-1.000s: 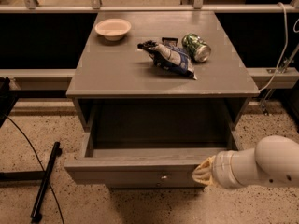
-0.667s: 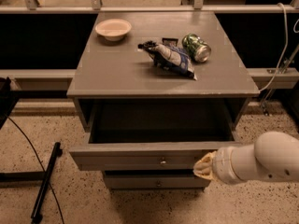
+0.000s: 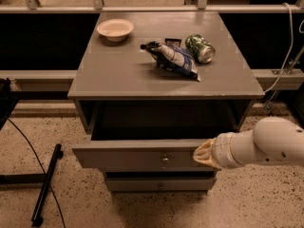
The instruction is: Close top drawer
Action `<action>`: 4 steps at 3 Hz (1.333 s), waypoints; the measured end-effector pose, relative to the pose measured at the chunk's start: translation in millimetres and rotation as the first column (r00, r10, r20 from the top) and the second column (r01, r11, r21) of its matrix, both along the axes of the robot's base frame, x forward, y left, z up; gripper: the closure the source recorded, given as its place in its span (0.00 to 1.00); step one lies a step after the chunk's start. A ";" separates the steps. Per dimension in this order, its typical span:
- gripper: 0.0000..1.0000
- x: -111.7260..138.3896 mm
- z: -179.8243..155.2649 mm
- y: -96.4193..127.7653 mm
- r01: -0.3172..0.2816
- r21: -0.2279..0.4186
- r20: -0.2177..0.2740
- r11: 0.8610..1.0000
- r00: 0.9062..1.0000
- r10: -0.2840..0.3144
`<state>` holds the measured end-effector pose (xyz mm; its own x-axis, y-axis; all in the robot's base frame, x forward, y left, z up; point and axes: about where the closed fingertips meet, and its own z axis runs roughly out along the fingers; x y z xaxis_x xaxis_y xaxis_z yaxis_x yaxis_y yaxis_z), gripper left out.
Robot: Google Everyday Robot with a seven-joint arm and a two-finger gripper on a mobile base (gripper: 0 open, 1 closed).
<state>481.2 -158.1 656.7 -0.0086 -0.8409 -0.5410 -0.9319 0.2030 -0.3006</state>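
The top drawer [image 3: 133, 156] is a wide grey drawer with a small round knob [image 3: 165, 158] at the centre of its front. It stands partly pulled out of the grey cabinet [image 3: 118, 75]. My gripper [image 3: 202, 153] comes in from the right on a white arm and sits against the right end of the drawer's front panel. Its tip is covered in a tan wrap.
On the cabinet top lie a white bowl [image 3: 115, 29], a crumpled chip bag [image 3: 173, 59] and a green can [image 3: 199, 48] on its side. A lower drawer front [image 3: 159, 184] shows beneath. A black stand and cable [image 3: 45, 184] lie on the speckled floor at the left.
The top drawer has slid further into the cabinet, and my gripper has moved inward with its front panel.
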 end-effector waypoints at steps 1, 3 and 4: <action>1.00 17.5 -19.5 1.3 -0.002 -0.001 -0.007 1.000 1.000 0.002; 1.00 63.2 -72.7 0.4 0.075 0.019 0.004 0.997 0.997 -0.075; 1.00 87.8 -83.8 4.3 0.095 0.047 0.033 0.994 0.995 -0.097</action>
